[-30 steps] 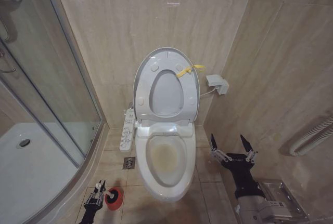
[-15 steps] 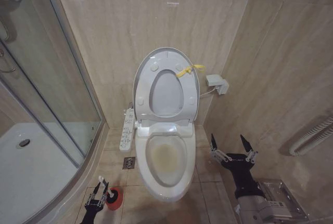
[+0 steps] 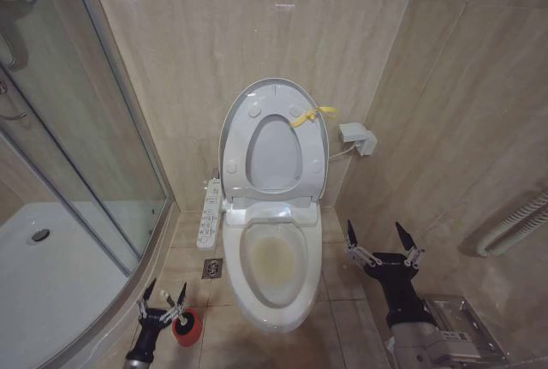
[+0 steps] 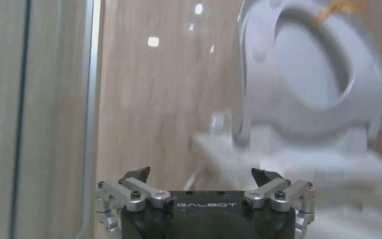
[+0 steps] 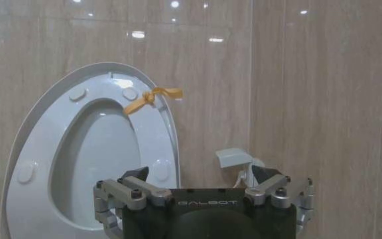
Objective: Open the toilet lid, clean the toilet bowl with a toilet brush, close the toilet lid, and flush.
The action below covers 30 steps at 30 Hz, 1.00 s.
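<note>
Straight ahead of you stands the toilet, its toilet lid (image 3: 257, 99) raised upright against the tiled wall together with the ring seat (image 3: 274, 157), and a yellow tag (image 3: 310, 116) tied at the lid's upper right edge. Below it the toilet bowl (image 3: 276, 259) lies uncovered, with yellowish stains inside. A white button panel (image 3: 208, 213) runs along the bowl's left side.

Your left gripper (image 3: 163, 298) sits low on the left, fingers spread apart and holding nothing. It hangs just beside the round red holder (image 3: 187, 328) on the floor, near the bowl's front left. The toilet brush itself stands in the holder; its light handle sticks up between the gripper's fingers, above the holder's dark top.

Your right gripper (image 3: 383, 238) waits to the right of the bowl, fingers wide apart and empty, pointing toward the wall.

A glass shower enclosure (image 3: 60, 172) fills your left side.
</note>
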### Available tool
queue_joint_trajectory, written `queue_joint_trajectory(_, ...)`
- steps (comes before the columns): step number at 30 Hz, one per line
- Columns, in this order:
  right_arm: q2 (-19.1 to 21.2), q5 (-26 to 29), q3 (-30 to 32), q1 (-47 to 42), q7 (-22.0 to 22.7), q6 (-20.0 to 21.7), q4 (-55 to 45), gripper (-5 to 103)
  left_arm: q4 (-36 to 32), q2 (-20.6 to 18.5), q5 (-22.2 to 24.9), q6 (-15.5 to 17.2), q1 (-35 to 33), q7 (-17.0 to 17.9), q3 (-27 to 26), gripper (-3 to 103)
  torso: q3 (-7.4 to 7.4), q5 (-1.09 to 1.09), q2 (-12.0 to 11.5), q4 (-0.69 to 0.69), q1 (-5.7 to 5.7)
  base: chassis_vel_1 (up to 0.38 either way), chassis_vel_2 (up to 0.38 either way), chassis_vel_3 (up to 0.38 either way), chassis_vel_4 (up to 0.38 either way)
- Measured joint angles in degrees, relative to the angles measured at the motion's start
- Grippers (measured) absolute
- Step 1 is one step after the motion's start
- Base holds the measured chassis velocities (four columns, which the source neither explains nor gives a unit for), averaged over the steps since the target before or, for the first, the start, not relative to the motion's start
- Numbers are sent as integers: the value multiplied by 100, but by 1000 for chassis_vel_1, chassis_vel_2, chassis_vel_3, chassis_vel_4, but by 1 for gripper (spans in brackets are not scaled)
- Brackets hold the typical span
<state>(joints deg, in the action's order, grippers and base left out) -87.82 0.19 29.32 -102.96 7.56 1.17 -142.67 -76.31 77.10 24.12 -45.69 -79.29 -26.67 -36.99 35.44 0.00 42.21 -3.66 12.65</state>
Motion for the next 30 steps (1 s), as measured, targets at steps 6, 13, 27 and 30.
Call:
queue_joint_trajectory(6,0,0,0,0,0,0,0,100,-1756,27,-139,429,-571,781,66,100,0,1,0,1,-1,0,0,0,0)
queue_joint_trajectory(13,-1,0,0,0,0,0,0,100,-3450,-32,-370,1327,-950,2123,95,100,0,0,0,-1,0,0,0,0,0)
queue_joint_trajectory(27,0,0,0,0,1,0,0,100,-6038,-158,-312,4459,-2100,4353,-176,100,0,0,0,0,-1,0,0,0,0)
queue_joint_trajectory(30,0,0,0,0,0,0,0,100,-6233,-151,-410,4628,-2266,4328,-148,100,0,0,1,0,-1,0,0,0,0)
